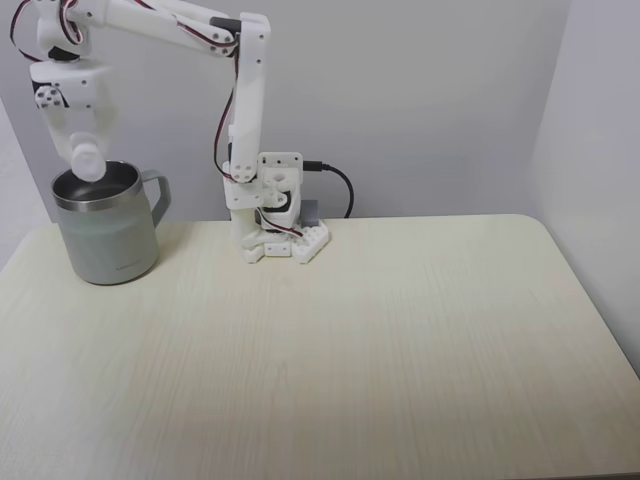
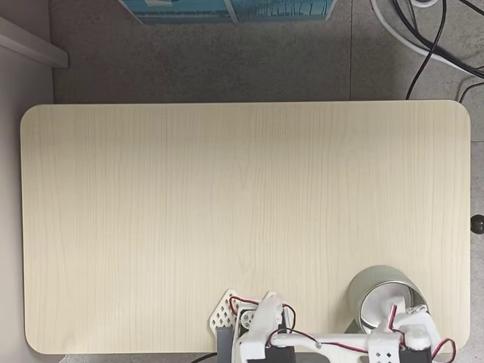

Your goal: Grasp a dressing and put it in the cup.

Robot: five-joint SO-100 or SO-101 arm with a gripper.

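**Dressing held over the mouth of the cup**

The arm (image 1: 245, 110) reaches from its base (image 1: 275, 215) at the back of the counter (image 1: 350, 340) and bends down over the cup (image 1: 108, 235). In the fixed view from the front, the cup stands at about 10 o'clock of the counter, its handle turned toward the base. In the fixed view from above, the same cup (image 2: 382, 291) sits at about 5 o'clock, close to the near edge.

The claw (image 1: 84, 158) hangs directly over the steel rim, pointing down. A small white rounded piece sits at its tip, and I judge it to be the dressing (image 1: 88, 161), pinched narrowly between the fingers, just above the opening or partly inside it. It is white against white plastic, so its outline is not fully sure. From above, the claw (image 2: 397, 321) covers part of the cup's mouth, and the dressing cannot be made out there.

So the step in hand appears to be the placing. The carrying looks complete, and the release is not yet done. The next move calls for the fingers to spread while the tip remains inside the circle of the rim, so the roll falls in and not on the edge.
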